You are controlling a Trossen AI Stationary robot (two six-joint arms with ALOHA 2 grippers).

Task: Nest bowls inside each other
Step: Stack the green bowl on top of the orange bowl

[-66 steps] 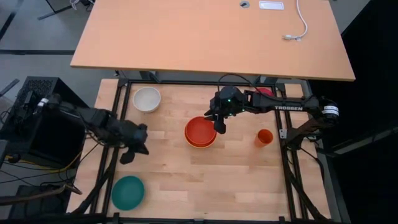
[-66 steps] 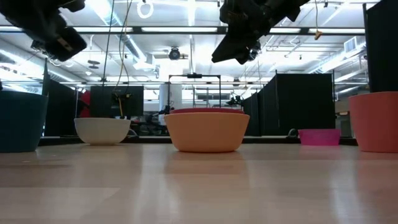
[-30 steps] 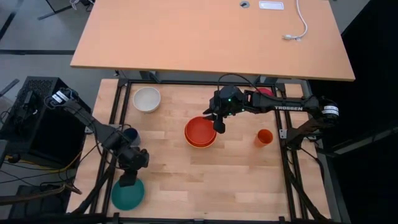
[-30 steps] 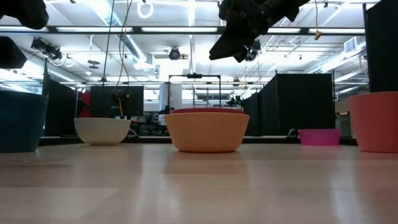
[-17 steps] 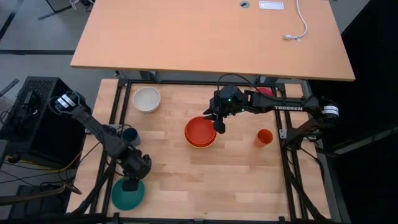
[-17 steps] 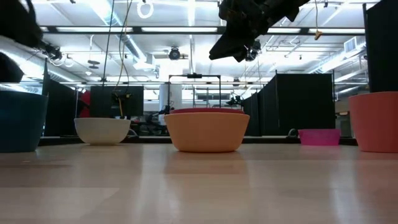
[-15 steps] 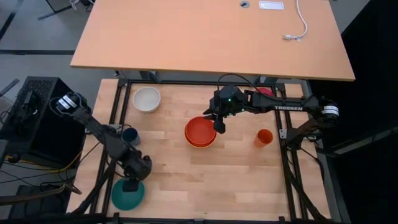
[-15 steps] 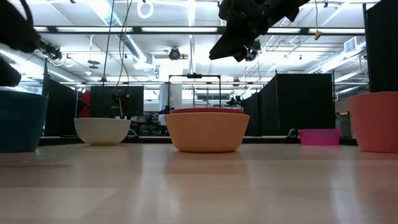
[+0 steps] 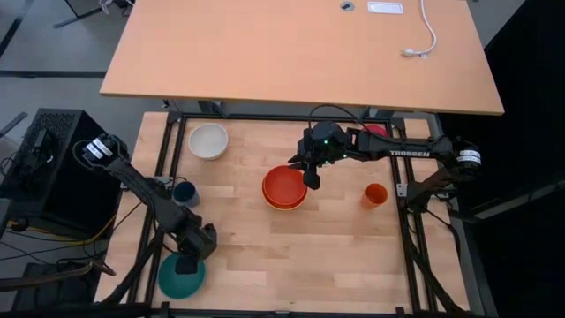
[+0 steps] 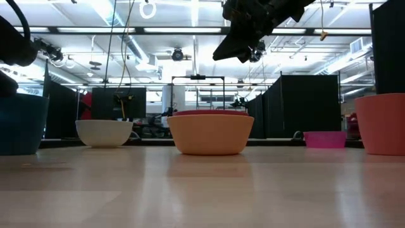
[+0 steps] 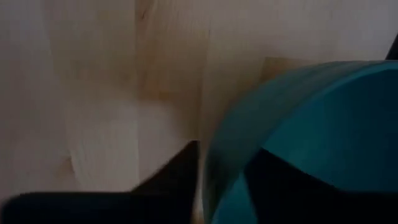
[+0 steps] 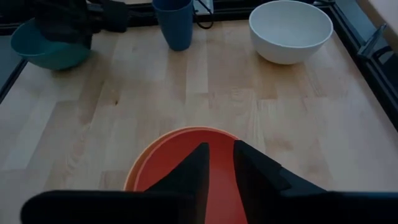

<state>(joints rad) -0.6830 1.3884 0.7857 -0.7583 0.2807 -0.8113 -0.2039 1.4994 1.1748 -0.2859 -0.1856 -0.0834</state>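
A teal bowl (image 9: 177, 278) stands near the table's near left corner, and my left gripper (image 9: 186, 264) is down at its far rim, closing on it. A red bowl (image 9: 284, 185) sits nested in an orange bowl (image 10: 210, 134) at mid-table. My right gripper (image 9: 311, 181) hangs above their right rim, fingers (image 12: 199, 155) a narrow gap apart with nothing between them. A white bowl (image 9: 208, 140) rests at the far left. A magenta bowl (image 10: 324, 139) sits at the far right, mostly hidden under the right arm in the high view. My left gripper (image 11: 224, 155) has the teal bowl's rim (image 11: 214, 155) between its fingers, one finger (image 11: 177, 171) outside the wall and the other (image 11: 280, 186) inside the hollow. The fingers come steeply from above. In the low view the bowl (image 10: 22, 123) stands with its base on the table.
A dark blue cup (image 9: 184, 192) stands just beyond the left gripper, toward the white bowl. An orange cup (image 9: 375, 194) stands right of the nested pair. Bare wood (image 9: 265, 256) lies between the teal bowl and the orange bowl. A black frame (image 9: 402, 221) edges the table.
My left gripper has gone toward the table's near edge and down, from beside the dark blue cup onto the teal bowl's far rim. The bowls have stayed where they were.
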